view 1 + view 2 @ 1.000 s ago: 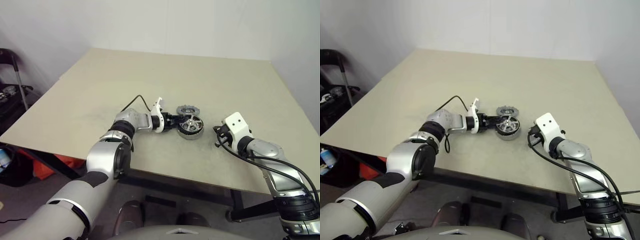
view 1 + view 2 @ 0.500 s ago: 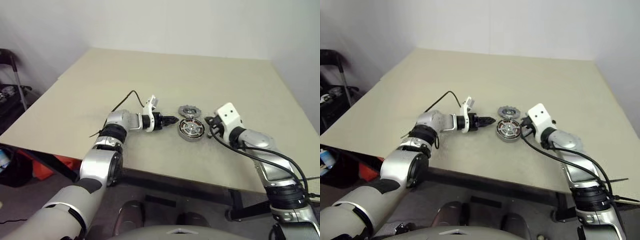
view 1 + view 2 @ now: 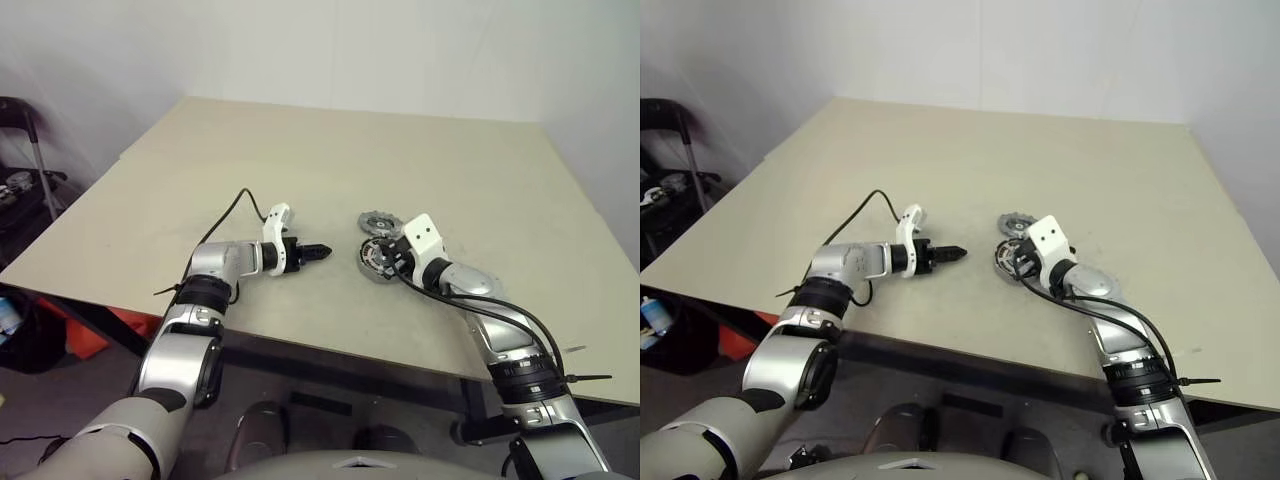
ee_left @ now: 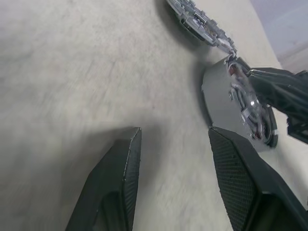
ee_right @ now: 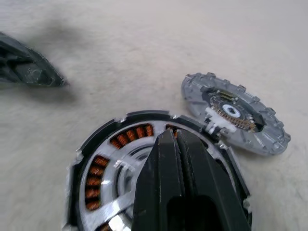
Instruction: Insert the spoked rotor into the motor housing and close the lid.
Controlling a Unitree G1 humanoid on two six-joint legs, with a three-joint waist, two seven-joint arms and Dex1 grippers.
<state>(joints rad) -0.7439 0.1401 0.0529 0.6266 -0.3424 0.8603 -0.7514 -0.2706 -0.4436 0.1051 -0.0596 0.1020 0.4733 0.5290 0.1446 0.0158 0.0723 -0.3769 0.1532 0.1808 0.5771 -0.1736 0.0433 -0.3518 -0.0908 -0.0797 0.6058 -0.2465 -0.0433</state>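
The motor housing stands near the table's front middle, and its copper windings show between the spokes. The spoked rotor, with its black rim and silver spokes, sits inside it. Just behind, the lid lies flat on the table, touching the housing's edge. My right gripper is shut with nothing in it, its tips over the top of the rotor. Left of the housing, my left gripper hangs open and empty just above the table, a short gap away and pointing at the housing.
The beige table stretches far behind the parts. Its front edge runs close below both arms. A black cable loops up from my left wrist. Dark equipment stands off the table's left side.
My left gripper let go of the rotor, leaving it in the housing, and drew back to the left. My right gripper moved left from the open table onto the rotor.
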